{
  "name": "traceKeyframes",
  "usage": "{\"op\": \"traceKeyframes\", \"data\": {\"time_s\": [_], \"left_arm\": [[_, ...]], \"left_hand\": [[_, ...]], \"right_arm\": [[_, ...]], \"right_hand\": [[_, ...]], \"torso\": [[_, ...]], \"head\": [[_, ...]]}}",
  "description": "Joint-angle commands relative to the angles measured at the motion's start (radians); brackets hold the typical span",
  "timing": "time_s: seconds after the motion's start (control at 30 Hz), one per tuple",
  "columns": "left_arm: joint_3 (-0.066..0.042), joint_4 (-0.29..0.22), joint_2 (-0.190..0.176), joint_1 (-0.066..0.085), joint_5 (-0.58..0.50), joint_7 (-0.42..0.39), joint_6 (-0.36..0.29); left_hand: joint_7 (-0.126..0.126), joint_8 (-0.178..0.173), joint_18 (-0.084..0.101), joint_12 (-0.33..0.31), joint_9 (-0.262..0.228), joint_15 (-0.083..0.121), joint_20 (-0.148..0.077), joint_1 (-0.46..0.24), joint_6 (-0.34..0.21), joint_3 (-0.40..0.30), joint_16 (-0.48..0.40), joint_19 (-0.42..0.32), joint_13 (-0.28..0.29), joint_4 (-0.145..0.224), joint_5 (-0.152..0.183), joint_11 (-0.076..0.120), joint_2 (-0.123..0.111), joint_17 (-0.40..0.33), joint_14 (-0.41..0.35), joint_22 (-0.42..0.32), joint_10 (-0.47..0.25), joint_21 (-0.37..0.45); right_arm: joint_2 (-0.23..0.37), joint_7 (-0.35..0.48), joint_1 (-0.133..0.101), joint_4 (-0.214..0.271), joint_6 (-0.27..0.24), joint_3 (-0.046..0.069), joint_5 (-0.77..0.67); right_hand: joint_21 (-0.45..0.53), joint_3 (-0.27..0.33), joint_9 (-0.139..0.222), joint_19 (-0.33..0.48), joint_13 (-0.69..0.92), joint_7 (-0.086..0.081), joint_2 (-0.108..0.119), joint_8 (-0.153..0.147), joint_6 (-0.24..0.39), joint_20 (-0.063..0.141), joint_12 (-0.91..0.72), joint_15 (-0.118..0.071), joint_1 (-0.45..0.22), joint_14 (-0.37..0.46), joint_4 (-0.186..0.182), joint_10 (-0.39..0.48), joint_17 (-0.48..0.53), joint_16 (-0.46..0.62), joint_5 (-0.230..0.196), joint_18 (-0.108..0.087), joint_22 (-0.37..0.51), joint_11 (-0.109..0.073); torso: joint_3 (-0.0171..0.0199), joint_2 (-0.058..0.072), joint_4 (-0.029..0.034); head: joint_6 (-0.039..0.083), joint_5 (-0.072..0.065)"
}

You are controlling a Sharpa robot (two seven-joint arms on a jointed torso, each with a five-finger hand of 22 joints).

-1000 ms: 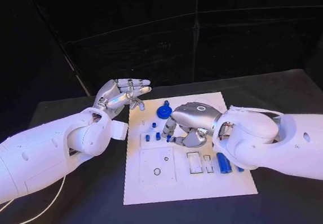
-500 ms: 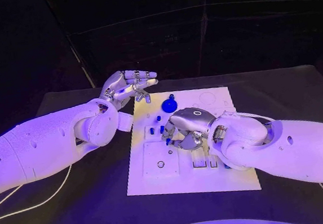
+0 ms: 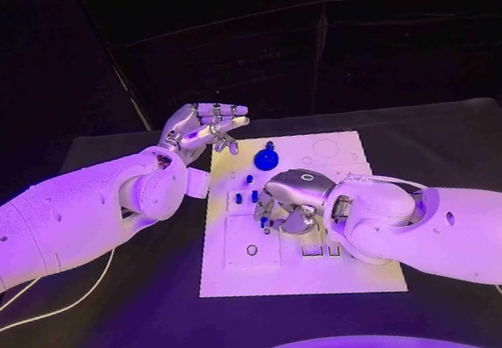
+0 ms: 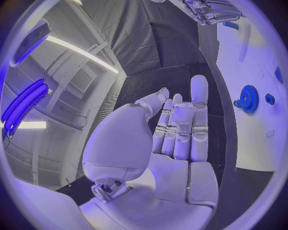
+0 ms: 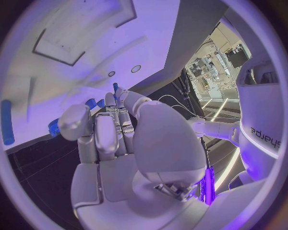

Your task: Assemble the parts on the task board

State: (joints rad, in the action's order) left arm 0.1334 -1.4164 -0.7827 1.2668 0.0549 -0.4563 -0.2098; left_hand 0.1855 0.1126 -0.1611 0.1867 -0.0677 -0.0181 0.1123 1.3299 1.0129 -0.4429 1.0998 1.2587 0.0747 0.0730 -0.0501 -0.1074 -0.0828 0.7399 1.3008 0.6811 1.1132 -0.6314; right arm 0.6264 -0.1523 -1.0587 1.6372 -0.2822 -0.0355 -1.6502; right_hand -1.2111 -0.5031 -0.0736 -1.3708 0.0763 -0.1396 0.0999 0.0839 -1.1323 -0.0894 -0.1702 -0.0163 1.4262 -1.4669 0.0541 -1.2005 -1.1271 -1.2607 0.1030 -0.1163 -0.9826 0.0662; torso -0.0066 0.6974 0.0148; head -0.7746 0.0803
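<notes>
The left robot hand (image 3: 204,131) is held raised off the far-left corner of the task board (image 3: 246,268), fingers loosely curled, holding nothing; the right robot hand (image 3: 292,203) stays down over the small blue parts (image 3: 245,198), its grip hidden; insertion seems under way.

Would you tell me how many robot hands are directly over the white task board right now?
1: the right hand is over the task board among small blue parts; the left hand is raised beyond its far-left corner.
</notes>
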Motion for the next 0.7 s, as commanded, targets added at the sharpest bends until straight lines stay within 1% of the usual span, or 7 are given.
{"op": "traceKeyframes", "data": {"time_s": [0.03, 0.27, 0.43, 0.7], "left_arm": [[-0.001, -0.002, 0.001, 0.002, -0.004, -0.01, 0.002], [-0.001, 0.0, 0.001, 0.002, -0.004, -0.01, 0.003], [-0.001, 0.001, 0.001, 0.002, -0.004, -0.009, 0.004], [-0.001, 0.002, 0.003, 0.002, -0.004, -0.008, 0.006]], "left_hand": [[0.002, -0.003, -0.019, 0.003, 0.0, -0.001, 0.001, -0.008, -0.007, 0.008, -0.003, -0.005, -0.001, -0.001, 0.001, -0.003, 0.001, -0.001, -0.006, -0.001, -0.005, 0.006], [0.002, -0.003, -0.019, 0.003, 0.0, -0.001, 0.001, -0.008, -0.007, 0.008, -0.003, -0.005, -0.001, -0.001, 0.001, -0.003, 0.001, -0.001, -0.006, -0.001, -0.005, 0.006], [0.002, -0.003, -0.019, 0.003, 0.0, -0.001, 0.001, -0.008, -0.007, 0.008, -0.003, -0.005, -0.001, -0.001, 0.001, -0.003, 0.001, -0.001, -0.006, -0.001, -0.005, 0.006], [0.002, -0.003, -0.019, 0.003, 0.0, -0.001, 0.001, -0.008, -0.007, 0.008, -0.003, -0.005, -0.001, -0.001, 0.001, -0.003, 0.001, -0.001, -0.006, -0.001, -0.005, 0.006]], "right_arm": [[-0.001, 0.008, 0.0, -0.003, 0.019, 0.0, -0.013], [-0.002, 0.007, 0.003, -0.003, 0.029, 0.0, -0.015], [0.0, 0.005, 0.005, -0.003, 0.036, 0.0, -0.016], [0.001, 0.003, 0.005, -0.007, 0.049, 0.0, -0.016]], "right_hand": [[-0.004, -0.004, 0.001, 0.002, 0.001, -0.006, -0.001, -0.002, 0.0, 0.007, -0.006, -0.002, -0.009, -0.043, 0.001, -0.001, 0.002, -0.005, 0.006, 0.007, -0.001, 0.004], [-0.005, -0.004, 0.001, 0.002, 0.001, -0.006, -0.001, -0.002, 0.0, 0.007, -0.006, -0.002, -0.01, -0.043, 0.001, -0.001, 0.003, -0.005, 0.007, 0.007, -0.001, 0.004], [-0.005, -0.004, 0.001, 0.002, 0.001, -0.006, -0.001, -0.002, 0.0, 0.006, -0.006, -0.002, -0.01, -0.042, 0.001, -0.001, 0.004, -0.004, 0.007, 0.007, -0.001, 0.004], [-0.004, -0.003, 0.001, 0.003, 0.001, -0.006, 0.001, -0.002, 0.0, 0.006, -0.006, -0.001, -0.012, -0.042, 0.001, -0.001, 0.003, -0.005, 0.007, 0.007, 0.0, 0.004]], "torso": [[-0.0002, -0.001, 0.0013], [-0.0005, -0.001, 0.0015], [-0.0004, -0.001, 0.0002], [-0.0002, -0.001, 0.0008]], "head": [[-0.002, 0.001], [-0.004, 0.002], [-0.005, 0.004], [-0.006, 0.003]]}}
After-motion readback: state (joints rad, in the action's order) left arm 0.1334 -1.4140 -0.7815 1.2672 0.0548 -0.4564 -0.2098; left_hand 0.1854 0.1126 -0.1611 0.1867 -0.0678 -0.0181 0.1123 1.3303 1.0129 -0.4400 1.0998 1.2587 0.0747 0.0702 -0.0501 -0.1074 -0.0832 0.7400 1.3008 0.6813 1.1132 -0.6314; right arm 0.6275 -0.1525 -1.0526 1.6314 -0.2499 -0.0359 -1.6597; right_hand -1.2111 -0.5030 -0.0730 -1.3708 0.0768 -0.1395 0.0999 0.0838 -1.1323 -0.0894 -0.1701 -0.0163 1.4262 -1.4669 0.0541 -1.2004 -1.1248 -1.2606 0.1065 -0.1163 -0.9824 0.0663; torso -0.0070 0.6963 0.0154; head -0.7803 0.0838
